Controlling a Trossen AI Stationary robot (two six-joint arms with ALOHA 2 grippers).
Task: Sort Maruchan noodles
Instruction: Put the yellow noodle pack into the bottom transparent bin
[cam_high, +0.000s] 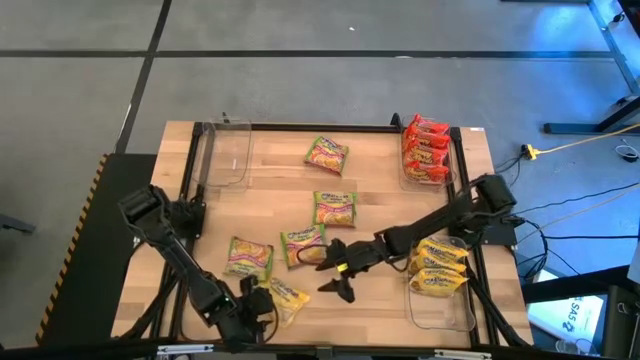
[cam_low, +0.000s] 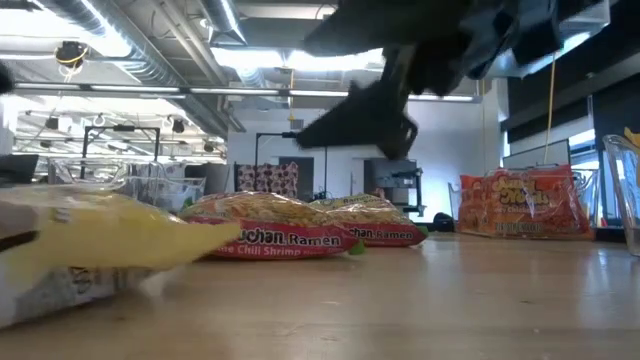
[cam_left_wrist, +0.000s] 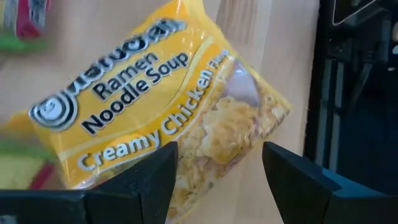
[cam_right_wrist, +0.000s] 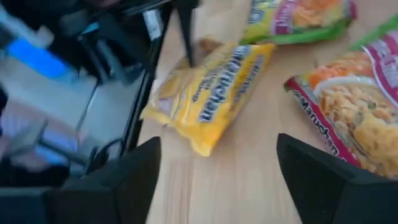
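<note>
Wooden table (cam_high: 380, 175): left hand (cam_left_wrist: 217, 180) open over yellow packet (cam_left_wrist: 168, 118), right hand (cam_high: 340, 282) open, empty.

Wood table (cam_high: 380, 190) w/ 3 clear bins (cam_high: 228, 153).

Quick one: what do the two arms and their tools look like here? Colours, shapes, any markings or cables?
Both arms are dark, near-black, built of slim jointed links. The right tool ends in two tapered dark fingers and carries a small yellow-orange marking at the wrist. The left tool shows two broad, wedge-shaped dark fingers with smooth matte faces. Dark cables run beside the left arm's lower links.
</note>
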